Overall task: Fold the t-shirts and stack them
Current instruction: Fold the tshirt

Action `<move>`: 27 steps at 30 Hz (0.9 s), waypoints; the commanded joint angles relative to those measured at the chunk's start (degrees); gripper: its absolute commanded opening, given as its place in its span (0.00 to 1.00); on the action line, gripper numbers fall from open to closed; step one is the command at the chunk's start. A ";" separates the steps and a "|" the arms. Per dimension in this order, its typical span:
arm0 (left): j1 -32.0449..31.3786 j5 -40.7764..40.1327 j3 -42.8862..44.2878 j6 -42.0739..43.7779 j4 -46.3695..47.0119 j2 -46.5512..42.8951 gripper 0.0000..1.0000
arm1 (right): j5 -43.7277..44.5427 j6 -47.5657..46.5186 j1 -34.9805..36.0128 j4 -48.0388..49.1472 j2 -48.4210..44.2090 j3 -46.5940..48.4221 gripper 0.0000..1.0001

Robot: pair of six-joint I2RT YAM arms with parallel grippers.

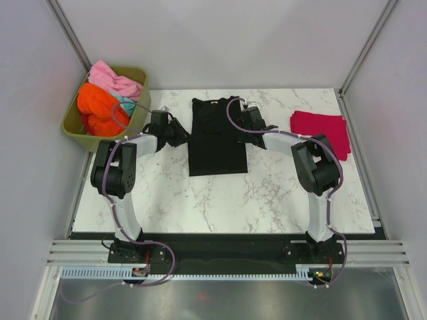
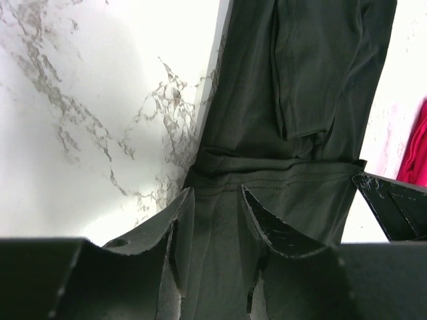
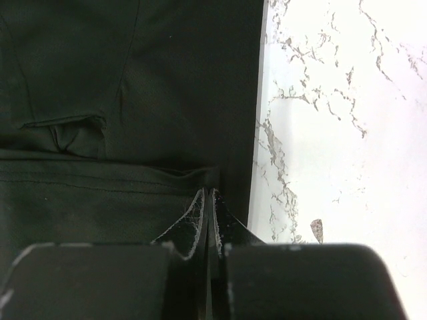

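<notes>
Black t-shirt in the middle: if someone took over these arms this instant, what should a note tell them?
Left gripper: open, astride the left edge of the black t-shirt.
Right gripper: shut on its right edge.
Done: sleeves folded in; red t-shirt folded at far right.
To do: finish the black one, stack it, then the orange shirt, pink shirt and teal shirt in the green tub.

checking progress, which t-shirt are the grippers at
The black t-shirt, flat mid-table; the red t-shirt folded at right, orange cloth and pink cloth in the olive tub.
</notes>
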 commanded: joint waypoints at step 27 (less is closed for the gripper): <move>-0.44 0.39 8.66 2.69 -5.11 6.31 0.06 | -0.85 0.33 -0.03 4.39 -2.88 -1.90 0.00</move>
